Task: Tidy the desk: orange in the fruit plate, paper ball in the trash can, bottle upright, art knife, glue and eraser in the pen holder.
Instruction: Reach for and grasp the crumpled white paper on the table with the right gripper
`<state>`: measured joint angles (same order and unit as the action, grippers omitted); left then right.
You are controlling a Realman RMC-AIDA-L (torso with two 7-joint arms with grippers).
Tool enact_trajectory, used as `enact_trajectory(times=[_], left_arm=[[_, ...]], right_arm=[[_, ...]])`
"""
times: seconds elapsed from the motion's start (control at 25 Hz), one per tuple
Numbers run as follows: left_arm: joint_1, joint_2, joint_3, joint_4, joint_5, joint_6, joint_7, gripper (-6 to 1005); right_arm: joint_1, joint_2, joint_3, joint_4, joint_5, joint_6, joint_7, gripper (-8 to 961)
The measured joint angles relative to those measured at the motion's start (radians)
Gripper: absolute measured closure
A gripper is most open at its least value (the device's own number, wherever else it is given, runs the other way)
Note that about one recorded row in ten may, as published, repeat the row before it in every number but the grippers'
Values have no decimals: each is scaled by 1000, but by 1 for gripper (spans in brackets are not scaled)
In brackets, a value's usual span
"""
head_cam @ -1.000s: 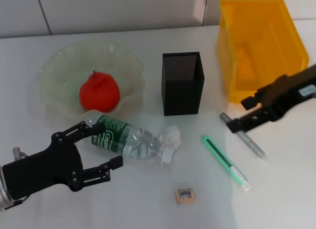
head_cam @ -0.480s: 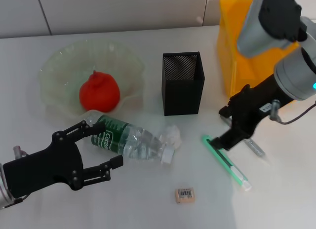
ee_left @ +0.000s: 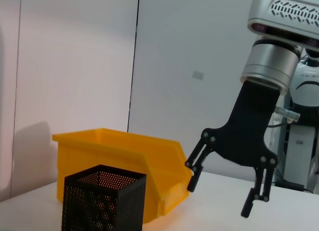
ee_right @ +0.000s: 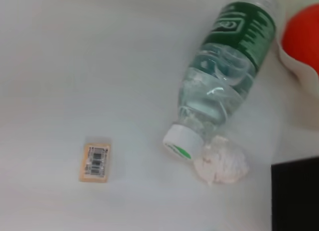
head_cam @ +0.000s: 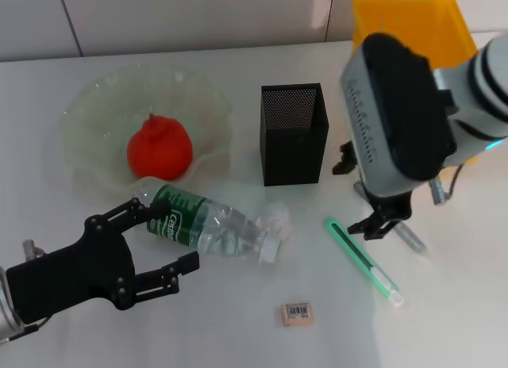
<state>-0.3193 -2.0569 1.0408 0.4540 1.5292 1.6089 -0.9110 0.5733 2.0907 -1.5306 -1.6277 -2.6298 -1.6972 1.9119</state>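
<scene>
Right arm swung in over the bench middle; left jaws unchanged beside the lying bottle.

The right gripper (head_cam: pixel 379 219) has its jaws spread wide and empty, hanging low over the green knife (head_cam: pixel 363 261) and the grey pen (head_cam: pixel 409 235); half a second ago it sat slightly further toward the right edge, and the arm's big housing now blocks most of the bin (head_cam: pixel 405 19) at the far right corner. The left gripper (head_cam: pixel 151 241), near the front left corner, keeps its jaws wide beside the bottle (head_cam: pixel 208 226), which lies flat where it was. The paper ball (head_cam: pixel 277 216) touches the cap. The orange (head_cam: pixel 159 148) sits in the plate (head_cam: pixel 95 106). The holder (head_cam: pixel 293 134) stands mid-bench; the eraser (head_cam: pixel 296 313) lies near the front edge.
</scene>
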Motion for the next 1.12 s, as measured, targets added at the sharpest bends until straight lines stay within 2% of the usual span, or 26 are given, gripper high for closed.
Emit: enact_trajectory(times=[0.24,0.44,1.12], left_arm=[[7,-2,6,0,0,8,-6,140],[8,-2,6,0,0,9,-9,140],[2,-1,6,0,0,10,-22,140]], right_arm=[[-5,1,-175,24,-82,166,-87,134],[-5,2,-248,58,-97,246,-120,135],[-3,-1,-346,222,-18,453,-128,134]])
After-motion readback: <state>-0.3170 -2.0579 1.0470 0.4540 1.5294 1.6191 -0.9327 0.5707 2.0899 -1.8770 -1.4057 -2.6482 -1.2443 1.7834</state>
